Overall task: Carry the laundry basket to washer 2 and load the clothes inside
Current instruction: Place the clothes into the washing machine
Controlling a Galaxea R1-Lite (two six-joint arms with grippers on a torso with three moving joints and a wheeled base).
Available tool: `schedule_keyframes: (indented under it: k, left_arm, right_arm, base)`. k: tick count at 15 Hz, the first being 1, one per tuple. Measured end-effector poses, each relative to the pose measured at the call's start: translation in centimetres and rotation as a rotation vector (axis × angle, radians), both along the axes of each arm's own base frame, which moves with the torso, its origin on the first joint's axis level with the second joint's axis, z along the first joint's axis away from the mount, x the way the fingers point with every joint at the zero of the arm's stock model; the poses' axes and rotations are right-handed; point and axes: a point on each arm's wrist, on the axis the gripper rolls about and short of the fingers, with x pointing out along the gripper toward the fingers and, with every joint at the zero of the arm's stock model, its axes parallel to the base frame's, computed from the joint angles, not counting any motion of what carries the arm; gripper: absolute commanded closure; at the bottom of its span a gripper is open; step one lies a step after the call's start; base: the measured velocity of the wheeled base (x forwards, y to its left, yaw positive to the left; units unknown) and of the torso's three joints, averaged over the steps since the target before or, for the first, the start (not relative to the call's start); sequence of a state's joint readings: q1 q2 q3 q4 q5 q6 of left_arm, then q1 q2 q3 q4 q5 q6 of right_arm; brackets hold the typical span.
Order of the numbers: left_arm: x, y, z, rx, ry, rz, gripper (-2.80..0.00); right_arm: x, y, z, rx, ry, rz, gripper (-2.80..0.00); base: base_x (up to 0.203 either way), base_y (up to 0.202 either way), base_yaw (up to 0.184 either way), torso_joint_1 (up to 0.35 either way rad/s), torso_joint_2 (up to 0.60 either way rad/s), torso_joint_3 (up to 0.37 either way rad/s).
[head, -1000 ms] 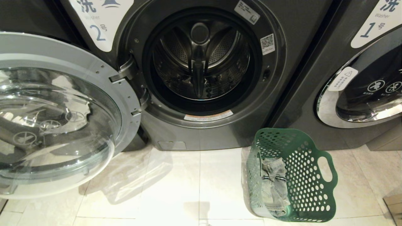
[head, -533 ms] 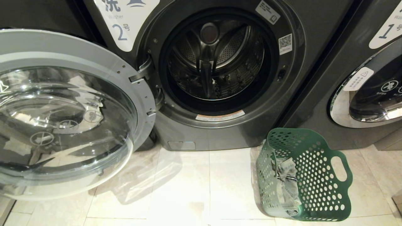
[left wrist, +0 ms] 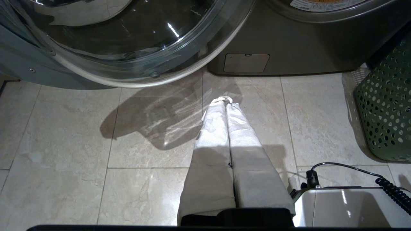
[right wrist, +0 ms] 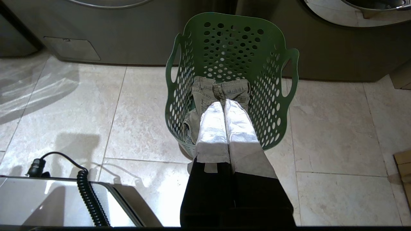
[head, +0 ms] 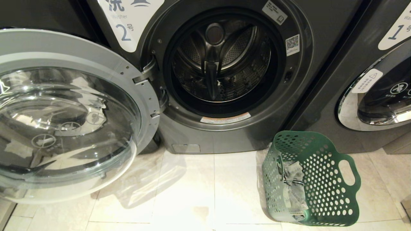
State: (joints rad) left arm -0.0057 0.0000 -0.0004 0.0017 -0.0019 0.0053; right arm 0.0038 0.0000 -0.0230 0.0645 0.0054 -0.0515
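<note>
Parked on the floor (head: 192,192) just right of washer 2 (head: 221,64), door (head: 74,106) swung wide, green laundry basket (head: 321,192) with grey clothes (head: 293,183) inside, likely staged for loading; left gripper (left wrist: 224,102) and right gripper (right wrist: 223,104) both clenched, empty, touching nothing.

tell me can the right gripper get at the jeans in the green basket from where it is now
Probably yes. The right gripper, shut and empty, hangs over the open top of the green basket, and the jeans lie uncovered inside. Nothing blocks the way down; it would have to open first.
</note>
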Motion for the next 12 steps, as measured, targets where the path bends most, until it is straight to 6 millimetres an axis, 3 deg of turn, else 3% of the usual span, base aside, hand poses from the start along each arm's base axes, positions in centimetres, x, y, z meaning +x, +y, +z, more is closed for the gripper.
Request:
schedule_keyframes:
  k: [12]
  left_arm:
    - [0.00,0.00,-0.01,-0.001,0.000,0.000,0.00]
  right_arm:
    - [0.00,0.00,0.00,0.000,0.000,-0.001,0.00]
  base:
    - [0.000,0.000,0.000,0.000,0.00,0.000]
